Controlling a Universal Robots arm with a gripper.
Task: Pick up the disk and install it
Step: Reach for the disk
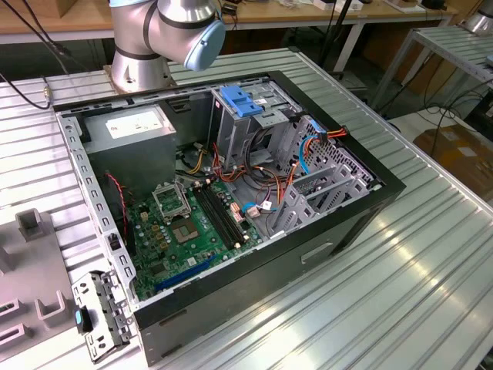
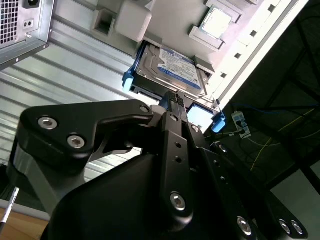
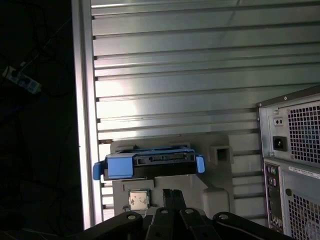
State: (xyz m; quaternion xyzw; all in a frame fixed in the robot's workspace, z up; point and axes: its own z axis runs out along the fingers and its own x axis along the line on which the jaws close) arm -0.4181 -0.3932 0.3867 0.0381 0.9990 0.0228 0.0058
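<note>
One blue-framed silver-grey metal disk [image 2: 170, 67] [image 3: 150, 165] is cradled in a grey plastic holder [image 3: 217, 175]; the black tool [image 2: 173, 97] [image 3: 173, 192] is seen clenched, empty, near it.

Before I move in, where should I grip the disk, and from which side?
Likely from above: the disk stands on edge, label sideways, in its grey holder. Close the end effector across the blue frame, whose ends jut clear of the holder.

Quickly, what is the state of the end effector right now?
End effector: closed, fingers together, holding nothing; the disk stands in the grey holder just past its tips.
</note>
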